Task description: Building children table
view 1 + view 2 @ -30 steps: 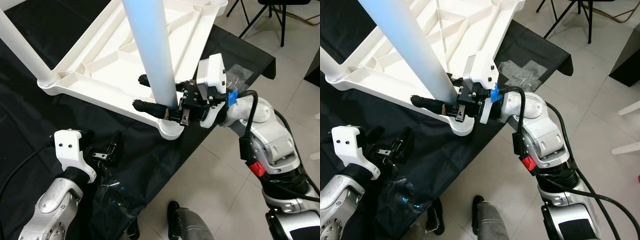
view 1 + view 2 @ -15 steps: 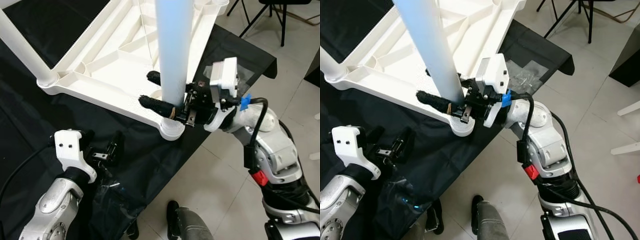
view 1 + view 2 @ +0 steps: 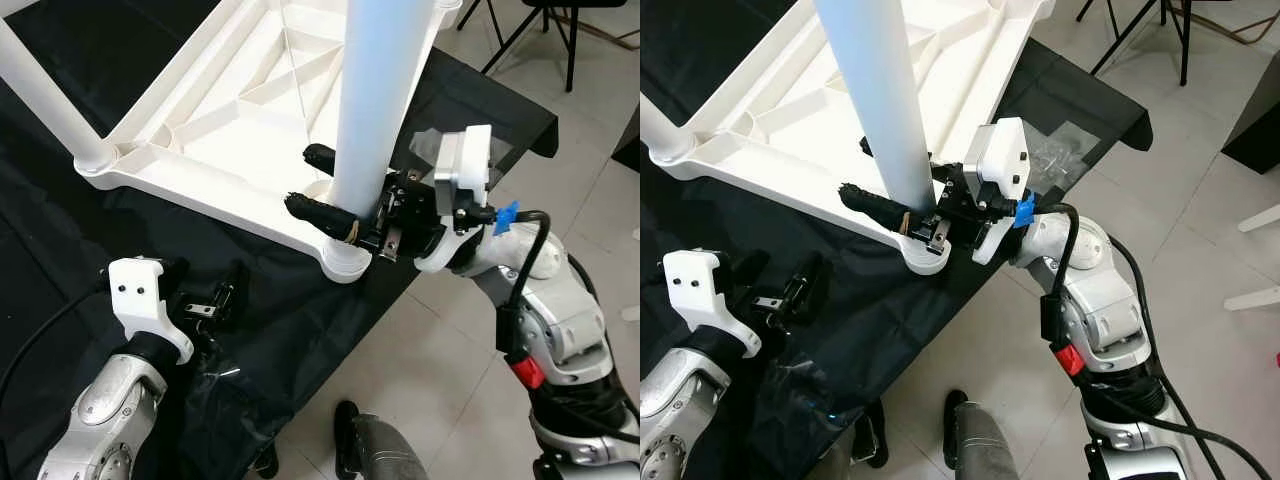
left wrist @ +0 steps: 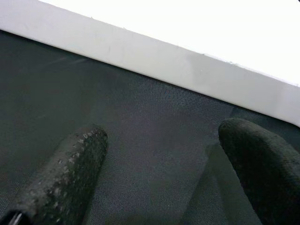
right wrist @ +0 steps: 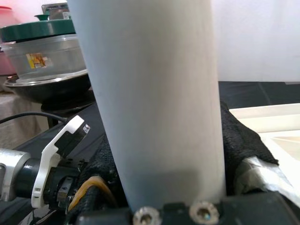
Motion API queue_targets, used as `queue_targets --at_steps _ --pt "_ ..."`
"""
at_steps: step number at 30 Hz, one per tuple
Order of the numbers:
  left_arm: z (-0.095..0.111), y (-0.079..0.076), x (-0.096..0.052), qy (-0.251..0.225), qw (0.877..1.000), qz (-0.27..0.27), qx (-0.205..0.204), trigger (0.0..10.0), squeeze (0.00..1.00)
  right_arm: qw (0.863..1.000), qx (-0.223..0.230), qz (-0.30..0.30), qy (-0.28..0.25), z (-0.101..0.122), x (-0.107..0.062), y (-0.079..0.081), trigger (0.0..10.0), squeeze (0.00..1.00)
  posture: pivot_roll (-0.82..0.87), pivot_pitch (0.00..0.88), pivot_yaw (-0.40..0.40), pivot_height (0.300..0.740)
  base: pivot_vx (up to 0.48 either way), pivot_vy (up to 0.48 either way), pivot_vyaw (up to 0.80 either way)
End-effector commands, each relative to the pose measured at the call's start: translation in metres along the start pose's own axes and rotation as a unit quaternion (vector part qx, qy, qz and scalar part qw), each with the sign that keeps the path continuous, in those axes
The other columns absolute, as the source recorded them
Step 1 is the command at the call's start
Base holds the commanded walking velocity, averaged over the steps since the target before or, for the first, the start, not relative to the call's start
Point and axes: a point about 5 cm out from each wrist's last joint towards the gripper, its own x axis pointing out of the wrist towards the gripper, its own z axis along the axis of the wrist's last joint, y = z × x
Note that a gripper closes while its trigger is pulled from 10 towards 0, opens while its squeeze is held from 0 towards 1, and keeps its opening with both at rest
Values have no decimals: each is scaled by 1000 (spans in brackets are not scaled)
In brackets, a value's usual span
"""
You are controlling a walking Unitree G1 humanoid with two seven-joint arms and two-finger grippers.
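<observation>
The white children's table [image 3: 230,130] lies upside down on a black cloth [image 3: 80,230]. A white tube leg [image 3: 375,110] stands nearly upright with its foot in the near corner socket [image 3: 345,265]. My right gripper [image 3: 305,180] is shut on this leg just above the socket, and its black fingers [image 5: 239,136] press both sides of the tube [image 5: 150,103]. A second leg [image 3: 40,90] rises from the far left corner. My left gripper [image 3: 205,295] hovers low over the cloth near the table's front rim, open, with nothing between its fingers [image 4: 70,173].
The cloth ends at tiled floor [image 3: 450,380] on the right. A clear plastic bag of small hardware [image 3: 1055,150] lies on the cloth's far right corner. Black stand legs [image 3: 540,30] sit at the top right. Pots with a green lid [image 5: 42,42] stand behind.
The leg has swung from leaning left to nearly upright, tipping slightly right. My right gripper moved right with it, still holding on. The left arm has stayed put.
</observation>
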Motion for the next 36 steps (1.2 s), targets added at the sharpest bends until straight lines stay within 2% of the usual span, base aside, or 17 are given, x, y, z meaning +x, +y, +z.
queue_targets --at_steps 1,9,23,29,35,36 --pt "-4 4 -4 13 1000 7 4 10000 0 997 65 4 49 -26 -3 13 10000 0 -40 390 -21 740 0 0 0" --pt "-4 4 -3 14 1000 6 5 10000 0 995 81 -32 39 -26 -7 20 10000 0 -39 394 -15 740 0 0 0" --pt "-3 5 -2 13 1000 7 6 10000 0 992 88 -74 50 -29 -8 21 10000 0 -43 395 -13 740 0 0 0" --pt "-3 6 -2 14 1000 6 6 10000 0 983 91 -141 74 -38 -10 23 10000 0 -44 390 -8 740 0 0 0" --pt "-4 6 -2 15 1000 4 7 10000 0 977 83 -173 96 -42 -12 25 10000 0 -42 384 -9 740 0 0 0" --pt "-4 6 -3 15 1000 5 7 10000 0 971 79 -197 110 -44 -13 25 10000 0 -40 379 -12 740 0 0 0"
